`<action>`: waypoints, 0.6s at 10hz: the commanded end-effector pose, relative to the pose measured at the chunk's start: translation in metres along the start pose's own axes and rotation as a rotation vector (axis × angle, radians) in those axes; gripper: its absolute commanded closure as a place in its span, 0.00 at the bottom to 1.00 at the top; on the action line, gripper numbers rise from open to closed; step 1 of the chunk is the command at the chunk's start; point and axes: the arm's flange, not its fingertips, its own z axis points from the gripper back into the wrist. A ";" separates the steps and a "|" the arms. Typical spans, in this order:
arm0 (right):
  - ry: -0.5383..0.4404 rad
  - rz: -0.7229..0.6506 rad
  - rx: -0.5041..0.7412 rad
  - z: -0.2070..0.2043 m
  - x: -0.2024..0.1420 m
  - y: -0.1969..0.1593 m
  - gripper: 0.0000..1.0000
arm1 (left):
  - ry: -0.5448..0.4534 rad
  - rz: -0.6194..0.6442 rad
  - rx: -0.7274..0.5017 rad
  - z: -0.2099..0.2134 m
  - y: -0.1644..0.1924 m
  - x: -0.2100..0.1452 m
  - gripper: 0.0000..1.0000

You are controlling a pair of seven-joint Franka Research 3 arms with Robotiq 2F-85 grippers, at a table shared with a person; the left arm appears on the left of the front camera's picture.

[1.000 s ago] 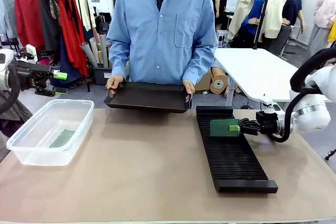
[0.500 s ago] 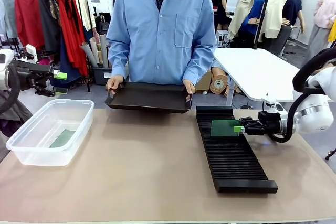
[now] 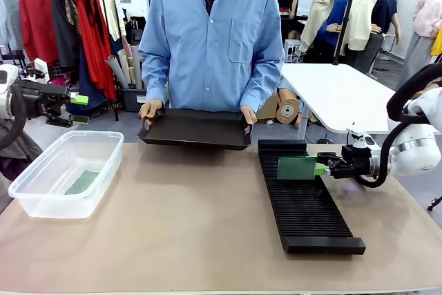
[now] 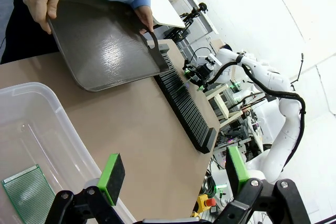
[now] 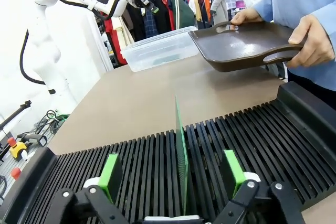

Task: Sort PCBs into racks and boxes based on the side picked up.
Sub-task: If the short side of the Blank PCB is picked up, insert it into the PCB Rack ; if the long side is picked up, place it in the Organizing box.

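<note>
With the right hand [image 5: 170,182] open around the thin green circuit board [image 5: 180,156] standing in the slotted black plastic rack [image 3: 304,202], a careless retreat could topple it.

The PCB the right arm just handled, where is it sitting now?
The PCB stands on edge in a slot near the far end of the rack, on the table's right in the front view, between the right hand's open fingers.

A clothes rack [image 3: 62,12] and a white table [image 3: 338,94] stand behind.
</note>
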 end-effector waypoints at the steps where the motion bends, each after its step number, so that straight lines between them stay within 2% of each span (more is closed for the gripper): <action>1: -0.029 0.016 -0.002 0.001 0.010 -0.001 0.00 | 0.004 -0.003 0.005 0.001 -0.001 0.000 0.00; 6: -0.004 0.001 0.000 0.000 0.001 0.000 0.00 | 0.004 -0.003 0.005 0.001 -0.001 0.000 0.00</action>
